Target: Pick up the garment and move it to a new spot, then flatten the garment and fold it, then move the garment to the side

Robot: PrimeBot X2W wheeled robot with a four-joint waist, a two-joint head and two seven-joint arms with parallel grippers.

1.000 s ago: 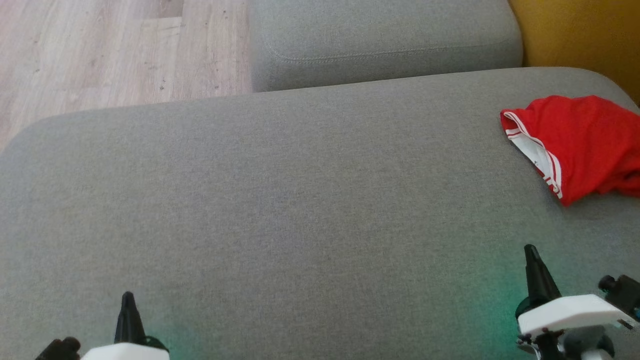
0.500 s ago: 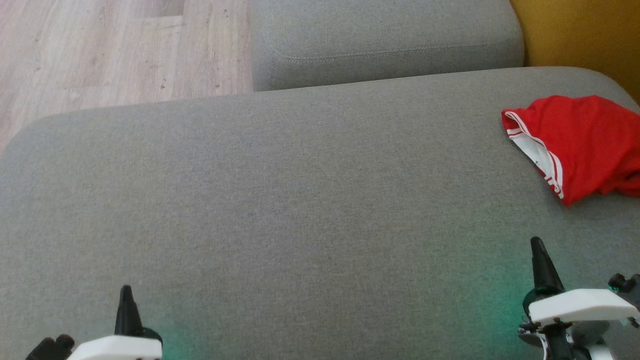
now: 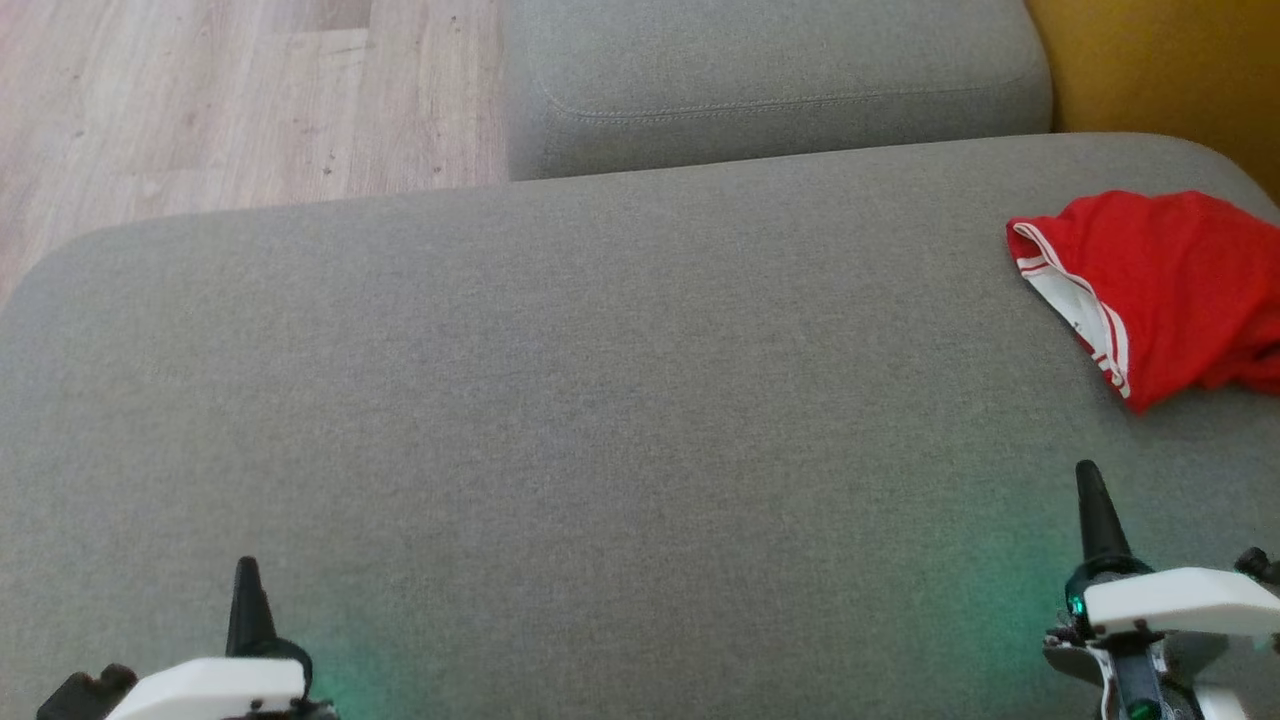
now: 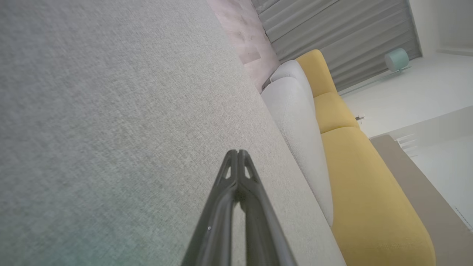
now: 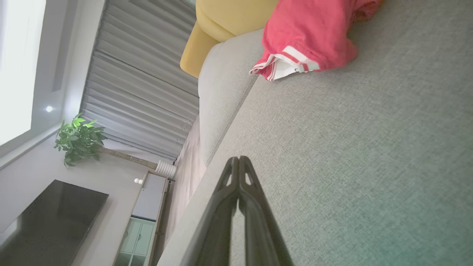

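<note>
Both claws are being advanced over the grey sofa cushion (image 3: 600, 400) versus a second ago, the right claw (image 3: 1088, 475) about as far as the left claw (image 3: 245, 575). Both are being held fully closed with nothing gripped (fingers pressed together in both wrist views). The red garment (image 3: 1160, 290) is lying bunched at the cushion's far right edge, unmoved, well apart from the right claw. A reach is being suggested, though a garment already set aside would be looking the same.
</note>
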